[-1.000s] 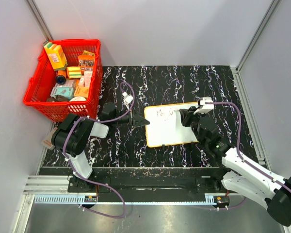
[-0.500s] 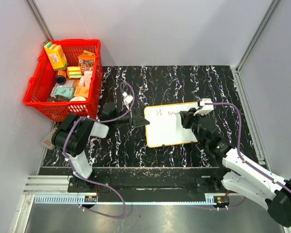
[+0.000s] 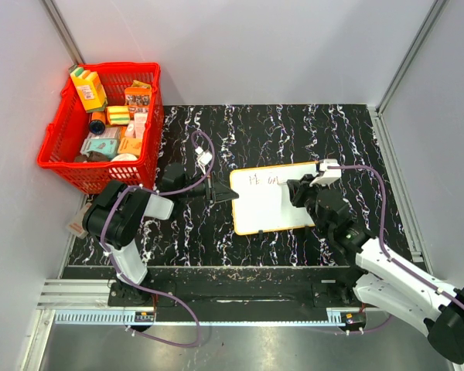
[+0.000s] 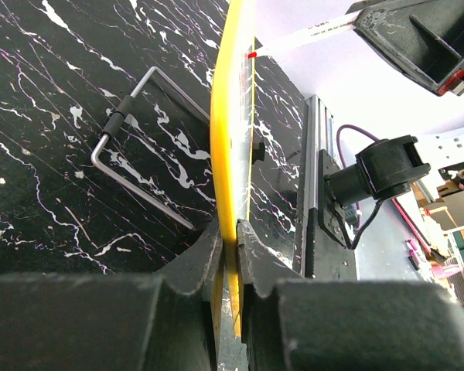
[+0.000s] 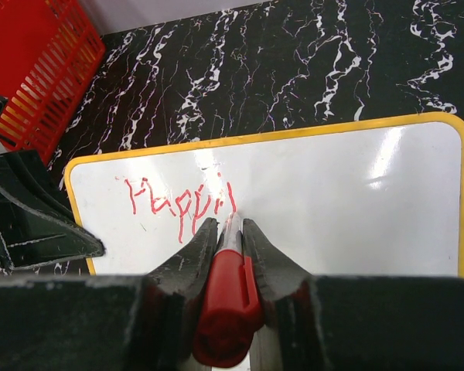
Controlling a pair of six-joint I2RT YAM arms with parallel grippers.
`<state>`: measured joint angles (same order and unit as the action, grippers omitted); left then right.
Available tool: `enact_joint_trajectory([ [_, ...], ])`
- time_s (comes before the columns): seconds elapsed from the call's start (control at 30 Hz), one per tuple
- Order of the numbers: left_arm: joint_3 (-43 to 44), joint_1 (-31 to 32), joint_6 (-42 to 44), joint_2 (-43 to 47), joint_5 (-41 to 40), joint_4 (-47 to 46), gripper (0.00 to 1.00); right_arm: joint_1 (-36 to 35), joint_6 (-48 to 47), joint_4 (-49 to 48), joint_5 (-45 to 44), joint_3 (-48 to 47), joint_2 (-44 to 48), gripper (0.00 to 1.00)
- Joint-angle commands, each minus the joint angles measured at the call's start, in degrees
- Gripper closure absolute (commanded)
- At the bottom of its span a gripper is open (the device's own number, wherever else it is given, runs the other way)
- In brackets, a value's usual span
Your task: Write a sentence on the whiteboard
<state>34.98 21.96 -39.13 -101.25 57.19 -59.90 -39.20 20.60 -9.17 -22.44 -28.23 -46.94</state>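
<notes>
Two grippers are on the whiteboard point(image 3: 267, 212), which stands tilted on the black marbled table point(image 3: 294, 131), to the right of the red basket point(image 3: 100, 127) and well apart from it. The left gripper point(image 4: 230, 232) is closed tight on the board's yellow left rim, pinching the edge between its fingers. The right gripper point(image 5: 230, 228) is clamped around a red marker point(image 5: 226, 301), whose tip touches the white surface just after the last stroke. The sentence point(image 5: 182, 202), in red script near the board's upper left corner, reads "Happi"
</notes>
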Motion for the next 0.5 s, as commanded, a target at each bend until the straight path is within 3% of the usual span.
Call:
enact_joint_trajectory([
  [0.0, -0.26, 0.19, 2.05, 0.09, 1.52, -5.58, 1.00, 0.44, -0.82, -0.67, -1.47, -2.09, -0.96, 1.00],
  [0.47, -0.27, 0.19, 1.96, 0.09, 1.61, -5.75, 1.00, 0.53, -2.05, -3.75, -3.75, -3.68, -2.63, 1.00],
])
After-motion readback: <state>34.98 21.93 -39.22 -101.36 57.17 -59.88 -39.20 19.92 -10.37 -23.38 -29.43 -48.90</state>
